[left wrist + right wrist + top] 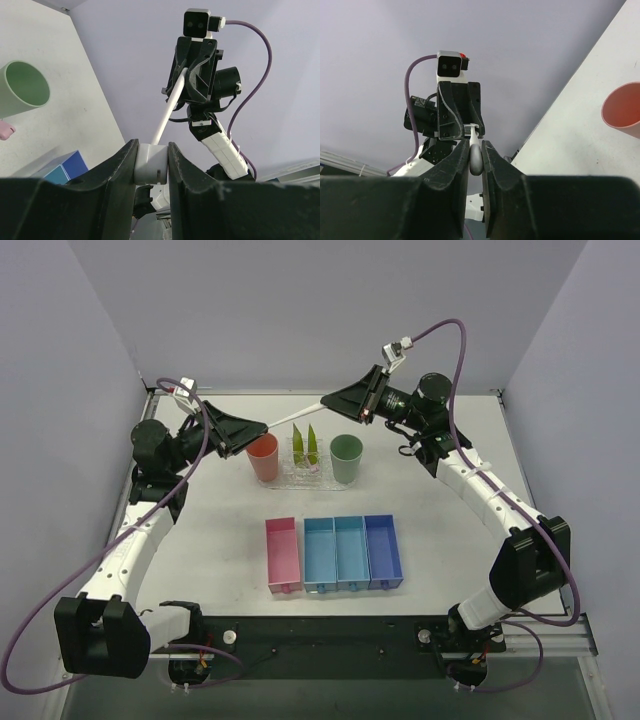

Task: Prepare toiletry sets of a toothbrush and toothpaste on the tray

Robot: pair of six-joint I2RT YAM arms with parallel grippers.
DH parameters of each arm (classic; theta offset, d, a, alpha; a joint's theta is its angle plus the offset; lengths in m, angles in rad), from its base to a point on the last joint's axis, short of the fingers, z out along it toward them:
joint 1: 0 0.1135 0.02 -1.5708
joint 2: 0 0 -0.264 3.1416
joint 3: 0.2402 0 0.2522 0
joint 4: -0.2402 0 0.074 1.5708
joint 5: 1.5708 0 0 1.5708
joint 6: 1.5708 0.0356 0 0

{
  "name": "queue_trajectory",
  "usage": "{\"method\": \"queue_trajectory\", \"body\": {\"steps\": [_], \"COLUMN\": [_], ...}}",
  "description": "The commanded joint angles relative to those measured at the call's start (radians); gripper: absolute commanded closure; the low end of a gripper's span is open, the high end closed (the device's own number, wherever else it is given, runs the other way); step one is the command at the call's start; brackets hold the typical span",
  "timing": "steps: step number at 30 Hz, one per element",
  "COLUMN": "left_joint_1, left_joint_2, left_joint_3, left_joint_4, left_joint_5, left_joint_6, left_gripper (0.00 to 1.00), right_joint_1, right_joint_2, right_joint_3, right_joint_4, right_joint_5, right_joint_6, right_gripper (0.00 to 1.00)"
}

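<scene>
Toothbrush [295, 416], slim, white and rod-like, suspended in the air above the back of the white table [200, 540], one end pinched in each gripper. Left gripper [258, 428]: black wedge-shaped fingers [117, 170] clamped on the thicker white end. Right gripper [332, 404]: fingers [455, 165] closed on the other end, rounded and grey-white in the right wrist view. Below the span, clear oval tray [290, 481] with bumpy surface, apart from the toothbrush. Two flat yellow-green toothpaste tubes [297, 443] upright on it, tapering to points, support unclear. Smooth salmon cup [263, 458] on the tray's left end, smooth pale green cup [347, 459] on its right end. Nearer the arm bases, row of four open rectangular bins [335, 553]: one pink, two light blue, one dark blue, side by side.
</scene>
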Motion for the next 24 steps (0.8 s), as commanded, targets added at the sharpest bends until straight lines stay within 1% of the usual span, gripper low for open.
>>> {"method": "queue_trajectory", "body": {"steps": [1,2,4,5,7,9,10,13,16,17,18,19,20,21,22,24], "left_joint_1": [0.006,0.007,0.010,0.013,0.021,0.036,0.043,0.070,0.090,0.090,0.113,0.130,0.132,0.135,0.135,0.136], "left_joint_2": [0.001,-0.001,-0.001,-0.002,-0.009,-0.019,-0.024,-0.041,-0.062,-0.073,-0.079,-0.084,-0.087,-0.090,-0.090,-0.088], "left_joint_3": [0.005,0.003,0.000,-0.001,-0.004,-0.001,-0.001,0.003,0.014,0.018,0.025,0.040,0.048,0.060,0.077,0.089], "left_joint_4": [0.068,0.066,0.065,0.059,0.054,0.033,0.019,-0.045,-0.125,-0.189,-0.226,-0.263,-0.347,-0.390,-0.476,-0.539], "left_joint_5": [0.003,0.002,0.000,-0.004,-0.009,-0.021,-0.024,-0.038,-0.059,-0.073,-0.082,-0.093,-0.116,-0.130,-0.156,-0.185], "left_joint_6": [-0.005,-0.006,-0.003,-0.002,0.003,0.023,0.030,0.072,0.125,0.145,0.193,0.220,0.250,0.311,0.342,0.412], "left_gripper": [0.81,0.83,0.86,0.87,0.89,0.90,0.91,0.93,0.93,0.94,0.94,0.97,0.98,1.00,1.00,1.00], "right_joint_1": [-0.002,-0.004,-0.005,-0.005,-0.007,-0.008,-0.011,-0.021,-0.033,-0.041,-0.047,-0.051,-0.059,-0.068,-0.076,-0.087], "right_joint_2": [0.006,0.005,0.003,0.001,-0.002,-0.008,-0.014,-0.029,-0.051,-0.057,-0.061,-0.075,-0.078,-0.086,-0.097,-0.107], "right_joint_3": [0.022,0.022,0.022,0.022,0.022,0.019,0.017,0.006,0.011,0.011,0.011,0.005,0.002,-0.001,-0.003,0.003], "right_joint_4": [0.012,0.006,-0.019,-0.028,-0.060,-0.097,-0.108,-0.163,-0.256,-0.291,-0.301,-0.307,-0.322,-0.330,-0.341,-0.387], "right_joint_5": [-0.016,-0.014,-0.013,-0.011,-0.007,0.007,0.013,0.039,0.079,0.088,0.095,0.108,0.114,0.119,0.128,0.147], "right_joint_6": [-0.044,-0.055,-0.067,-0.076,-0.101,-0.127,-0.136,-0.177,-0.245,-0.257,-0.265,-0.269,-0.279,-0.285,-0.295,-0.335], "right_gripper": [0.85,0.78,0.68,0.61,0.55,0.53,0.50,0.47,0.45,0.45,0.45,0.45,0.45,0.45,0.45,0.45]}}
